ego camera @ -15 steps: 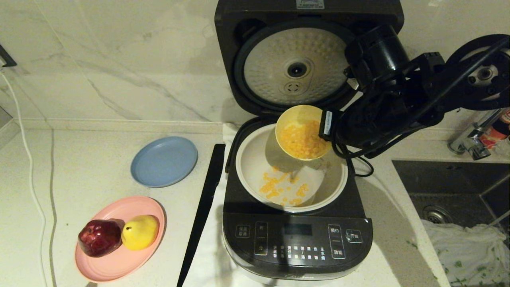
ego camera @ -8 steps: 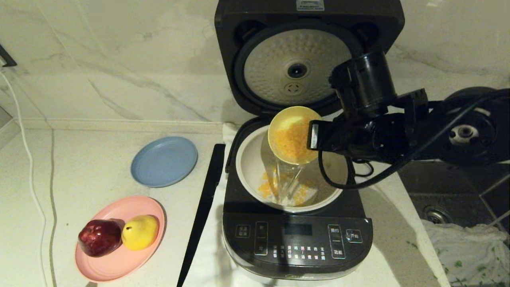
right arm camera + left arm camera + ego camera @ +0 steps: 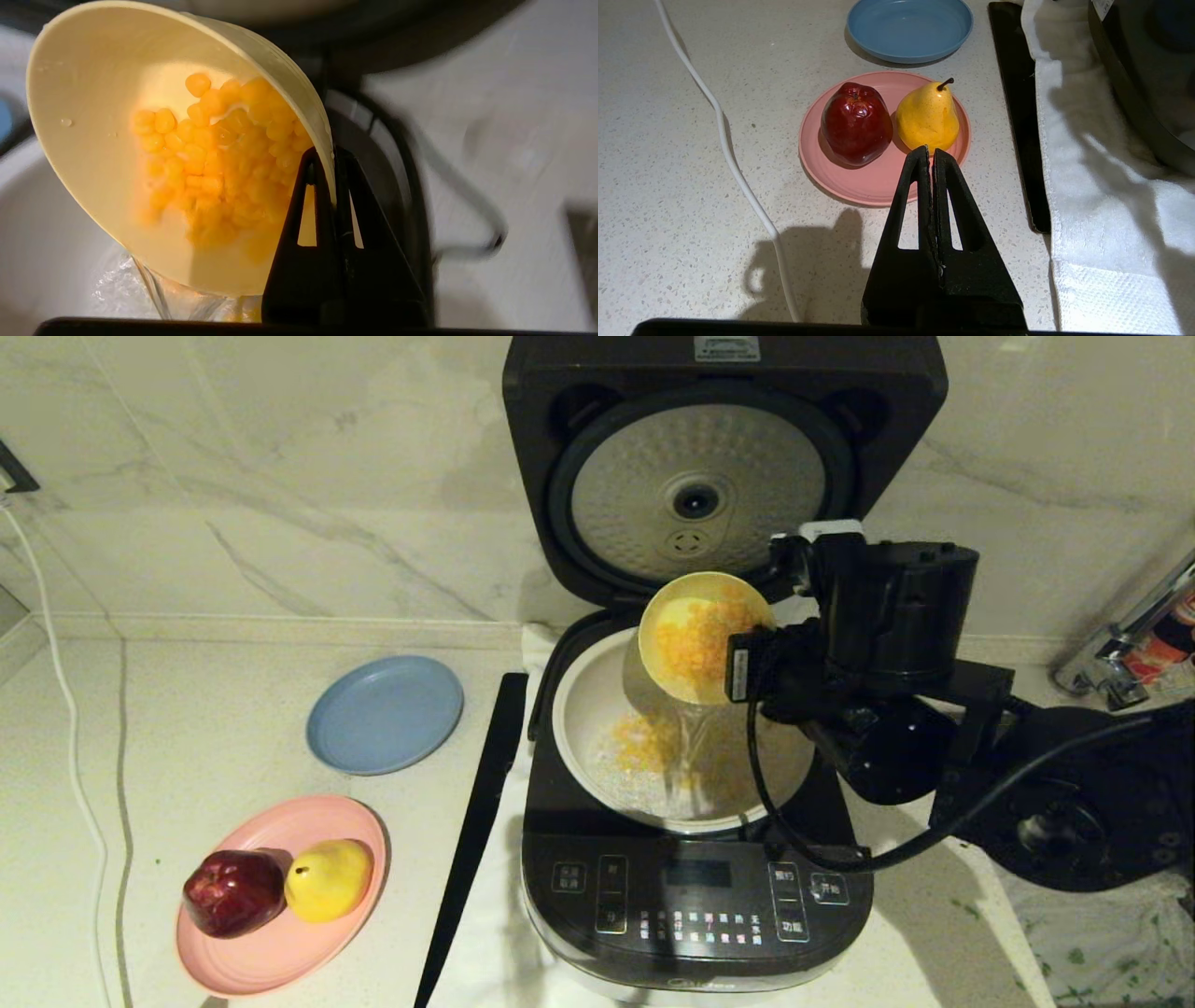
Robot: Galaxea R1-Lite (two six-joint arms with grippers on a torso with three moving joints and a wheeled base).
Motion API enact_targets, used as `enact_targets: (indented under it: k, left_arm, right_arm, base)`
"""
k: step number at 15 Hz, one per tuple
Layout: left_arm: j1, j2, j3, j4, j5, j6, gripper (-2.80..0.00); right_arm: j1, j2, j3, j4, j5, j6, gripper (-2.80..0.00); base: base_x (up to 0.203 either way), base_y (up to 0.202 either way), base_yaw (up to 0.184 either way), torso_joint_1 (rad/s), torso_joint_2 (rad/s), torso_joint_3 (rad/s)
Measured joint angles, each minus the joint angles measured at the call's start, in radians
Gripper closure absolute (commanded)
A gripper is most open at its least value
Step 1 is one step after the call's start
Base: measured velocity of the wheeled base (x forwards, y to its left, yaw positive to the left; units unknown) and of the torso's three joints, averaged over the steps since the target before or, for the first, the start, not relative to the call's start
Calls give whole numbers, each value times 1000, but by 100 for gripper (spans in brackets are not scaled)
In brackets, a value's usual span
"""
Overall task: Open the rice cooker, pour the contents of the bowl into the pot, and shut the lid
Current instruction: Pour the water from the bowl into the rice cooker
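We see the rice cooker (image 3: 695, 896) standing on a white towel (image 3: 1106, 196) on the pale counter (image 3: 215, 644), its lid (image 3: 719, 467) raised upright against the marble wall so the dimpled silver plate on its underside faces us. The cream-white pot (image 3: 597, 709) sits open inside the cooker body.

The right gripper (image 3: 332, 154) reaches in from the right and has its fingers pinched tight on the rim of the pale yellow bowl (image 3: 695, 616), one finger inside the wall and one outside. The bowl is tilted steeply over the far right part of the pot, its mouth turned toward the robot's left and downward. Most of the contents (image 3: 219, 158), yellow-orange kernels, cling wet against the bowl's inner wall, and a clear stream of water runs from its lowest lip into the pot. More kernels lie loose on the pot's floor beneath the bowl, among the splashing water.

The left gripper (image 3: 931, 154) hangs parked above the counter just short of the pink plate (image 3: 873, 182), its fingers pressed together on nothing. On that plate a red apple (image 3: 855, 122) and a yellow pear (image 3: 928, 116) rest side by side, touching. A blue plate (image 3: 909, 28) lies beyond them, and a long black strip (image 3: 476, 821) lies along the towel's left edge, between the plates and the cooker
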Motion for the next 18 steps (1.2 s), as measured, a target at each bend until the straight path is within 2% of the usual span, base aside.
enact_targets:
  k: [3,5,10,16,18]
  left_arm:
    - [0,0,0,0,0,0,0]
    - [0,0,0,0,0,0,0]
    - [0,0,0,0,0,0,0]
    - [0,0,0,0,0,0,0]
    - [0,0,0,0,0,0,0]
  right_arm:
    - [-2,28,100,-320,-4,-186,0]
    - [-3,59,134,-466,-3,-259,0]
    - [-11,133,135,-660,13,-398,0]
    - [-15,185,147,-855,45,-503,0]
    - [-15,194,146,-876,62,-535,0]
  base:
    - [0,0,0,0,0,0]
    - [0,0,0,0,0,0]
    - [0,0,0,0,0,0]
    - [0,0,0,0,0,0]
    - [0,0,0,0,0,0]
